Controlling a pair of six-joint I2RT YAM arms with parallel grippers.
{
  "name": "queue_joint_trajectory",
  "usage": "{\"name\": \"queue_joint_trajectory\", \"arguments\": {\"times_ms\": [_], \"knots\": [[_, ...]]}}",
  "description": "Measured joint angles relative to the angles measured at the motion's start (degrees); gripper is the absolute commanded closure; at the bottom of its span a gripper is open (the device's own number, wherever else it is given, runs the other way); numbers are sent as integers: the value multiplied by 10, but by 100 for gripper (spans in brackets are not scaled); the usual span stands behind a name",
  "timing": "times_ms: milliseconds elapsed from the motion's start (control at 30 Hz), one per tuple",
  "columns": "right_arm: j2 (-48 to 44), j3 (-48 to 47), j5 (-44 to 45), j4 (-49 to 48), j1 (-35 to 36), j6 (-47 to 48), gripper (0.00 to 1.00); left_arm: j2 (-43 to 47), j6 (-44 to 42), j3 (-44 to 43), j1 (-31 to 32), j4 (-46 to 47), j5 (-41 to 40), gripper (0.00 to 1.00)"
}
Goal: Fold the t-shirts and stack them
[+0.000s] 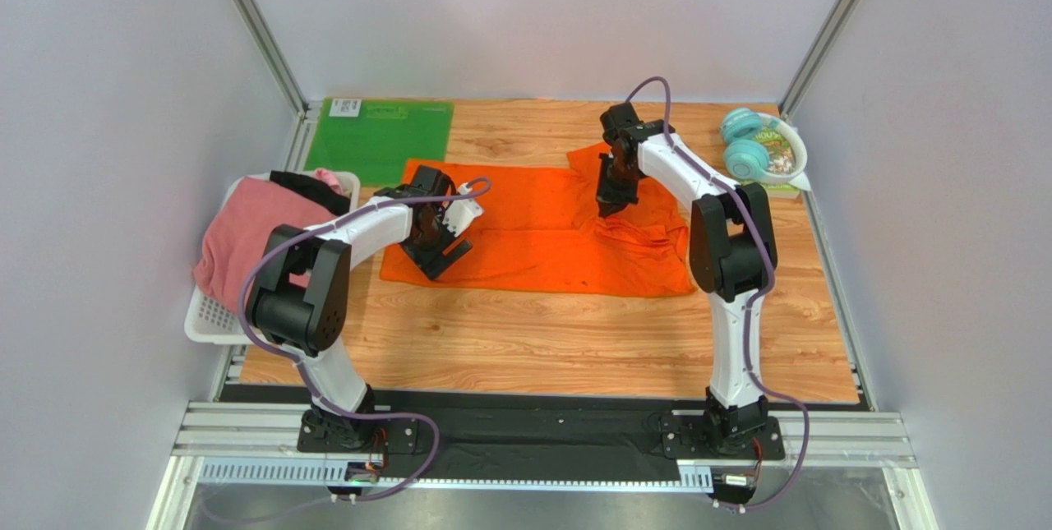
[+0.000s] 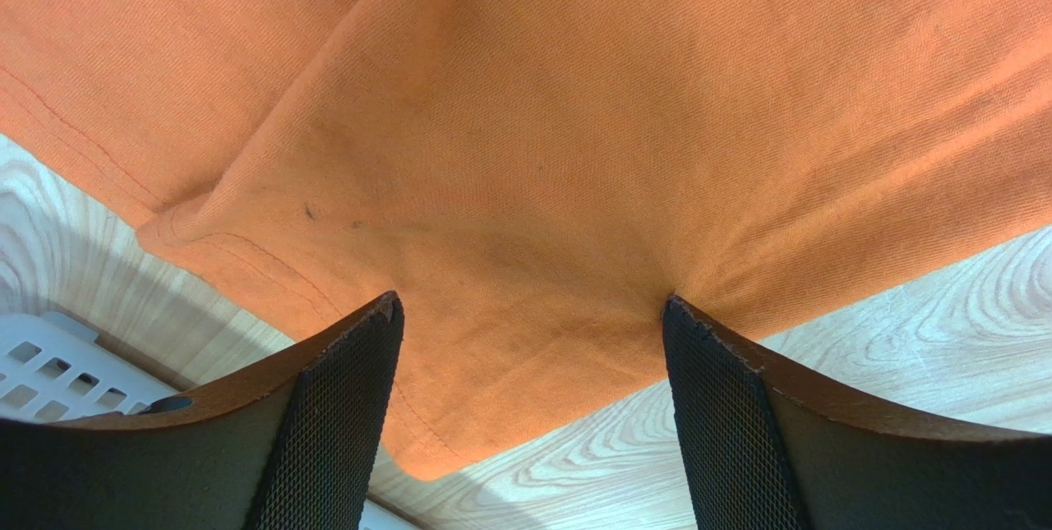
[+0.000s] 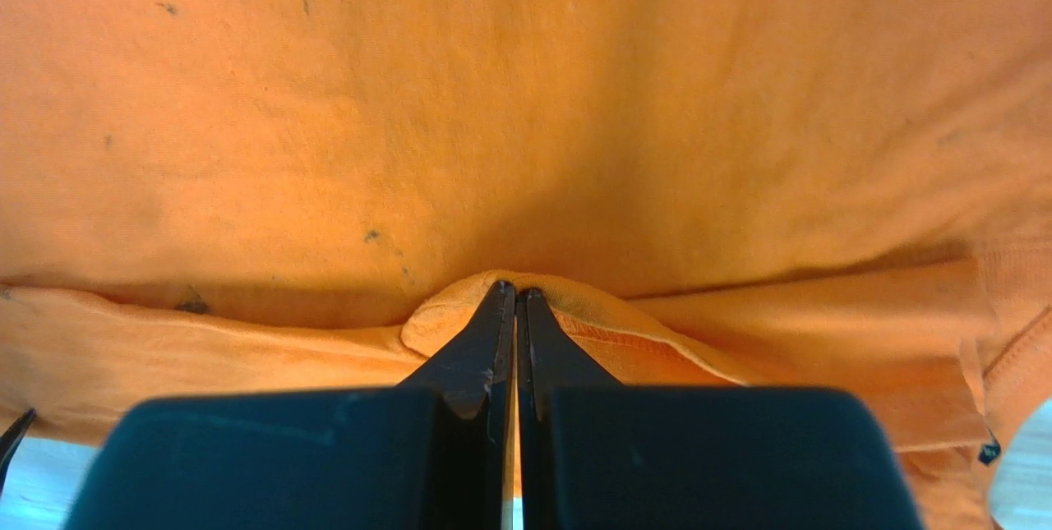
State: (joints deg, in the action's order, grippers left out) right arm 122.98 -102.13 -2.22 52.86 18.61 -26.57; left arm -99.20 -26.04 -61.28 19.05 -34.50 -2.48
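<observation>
Lying across the frame's centre, the orange t-shirt (image 1: 543,234) — right gripper (image 1: 611,211) clamped on a fold toward its right, left gripper (image 1: 434,252) spread wide apart over its left edge.

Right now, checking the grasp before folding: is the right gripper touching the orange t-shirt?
Touching. The right wrist view shows the right gripper shut with a ridge of the orange t-shirt pinched at its tips.

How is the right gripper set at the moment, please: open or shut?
Shut: the right gripper has its tips together, pinching a raised ridge of the orange t-shirt.
</observation>
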Motion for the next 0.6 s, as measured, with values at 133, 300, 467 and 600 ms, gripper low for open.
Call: {"name": "queue_joint_trajectory", "arguments": {"times_ms": [133, 300, 467, 600], "knots": [[28, -30, -11, 9, -2, 6, 100, 0, 0, 0, 0, 0, 0, 17], [65, -76, -31, 13, -4, 17, 73, 0, 0, 0, 0, 0, 0, 18], [92, -114, -43, 16, -4, 31, 22, 0, 0, 0, 0, -1, 0, 18], [90, -123, -4, 25, -4, 37, 15, 0, 0, 0, 0, -1, 0, 18]]}}
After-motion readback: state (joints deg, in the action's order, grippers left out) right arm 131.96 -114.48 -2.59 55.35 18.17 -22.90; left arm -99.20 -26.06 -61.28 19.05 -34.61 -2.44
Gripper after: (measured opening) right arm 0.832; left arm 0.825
